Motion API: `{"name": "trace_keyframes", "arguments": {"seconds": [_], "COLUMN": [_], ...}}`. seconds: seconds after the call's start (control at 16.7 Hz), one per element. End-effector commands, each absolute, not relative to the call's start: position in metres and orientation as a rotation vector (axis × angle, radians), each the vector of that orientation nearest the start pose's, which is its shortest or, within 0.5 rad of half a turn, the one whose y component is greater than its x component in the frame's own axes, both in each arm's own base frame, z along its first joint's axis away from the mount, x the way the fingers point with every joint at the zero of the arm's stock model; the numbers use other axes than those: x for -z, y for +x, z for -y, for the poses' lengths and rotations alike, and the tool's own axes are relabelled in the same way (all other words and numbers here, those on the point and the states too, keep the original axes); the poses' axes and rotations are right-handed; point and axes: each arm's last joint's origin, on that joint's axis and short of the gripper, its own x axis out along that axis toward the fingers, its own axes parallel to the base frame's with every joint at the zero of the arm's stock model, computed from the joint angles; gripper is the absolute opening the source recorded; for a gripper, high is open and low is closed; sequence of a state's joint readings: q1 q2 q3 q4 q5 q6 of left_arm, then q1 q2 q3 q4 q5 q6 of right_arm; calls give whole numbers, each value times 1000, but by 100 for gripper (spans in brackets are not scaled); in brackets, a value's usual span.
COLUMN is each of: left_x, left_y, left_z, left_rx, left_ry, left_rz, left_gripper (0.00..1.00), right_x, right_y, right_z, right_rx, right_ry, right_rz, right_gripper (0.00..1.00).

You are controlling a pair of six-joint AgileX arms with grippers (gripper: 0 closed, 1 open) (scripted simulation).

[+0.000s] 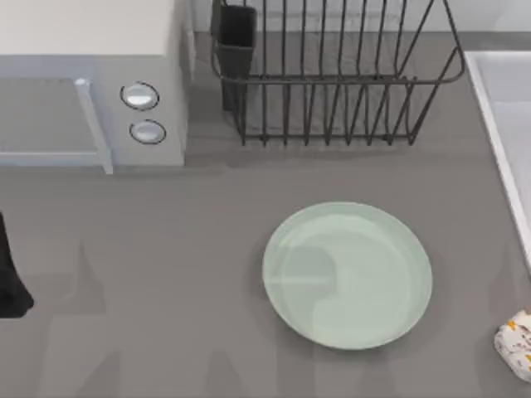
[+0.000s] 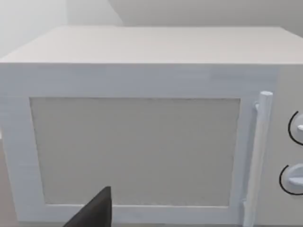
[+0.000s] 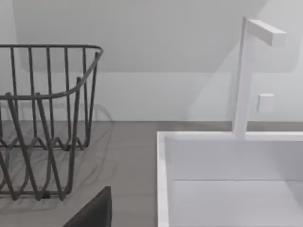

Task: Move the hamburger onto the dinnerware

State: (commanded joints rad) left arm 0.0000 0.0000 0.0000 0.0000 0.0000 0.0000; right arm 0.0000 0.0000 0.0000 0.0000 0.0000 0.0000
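Plate [image 1: 348, 275] bare on grey tabletop [image 1: 166, 249], nothing in it. Hamburger [image 1: 516, 344] near right edge, apart from plate. Wire rack [image 1: 332, 75] behind. Finger state: cannot tell.

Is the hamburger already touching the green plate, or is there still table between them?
Apart. The top view shows bare grey table between the hamburger and the plate rim.
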Motion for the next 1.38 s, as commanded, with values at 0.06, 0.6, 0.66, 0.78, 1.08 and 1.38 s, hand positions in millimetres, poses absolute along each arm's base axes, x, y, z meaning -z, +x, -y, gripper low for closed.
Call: {"name": "trace_keyframes", "arguments": {"seconds": [0.06, 0.6, 0.66, 0.78, 1.08, 1.38], "left_x": [-160, -160, -160, -160, -160, -160], "left_y": [106, 106, 106, 106, 106, 106], "left_z": [1, 1, 1, 1, 1, 1], "left_rx": [0, 0, 0, 0, 0, 0], "left_ry": [0, 0, 0, 0, 0, 0], "left_rz": [0, 0, 0, 0, 0, 0], "left_gripper": [100, 100, 100, 100, 100, 100], "right_x": [-160, -186, -188, -188, -181, -174], "right_y": [106, 122, 129, 144, 183, 213], "right_z": [1, -8, -11, -17, -35, -52], "right_rx": [0, -100, -126, -185, -349, -470], "right_ry": [0, -130, -158, -218, -366, -469], "right_rz": [0, -413, -514, -733, -1208, -1468], "right_gripper": [100, 100, 100, 100, 100, 100]}}
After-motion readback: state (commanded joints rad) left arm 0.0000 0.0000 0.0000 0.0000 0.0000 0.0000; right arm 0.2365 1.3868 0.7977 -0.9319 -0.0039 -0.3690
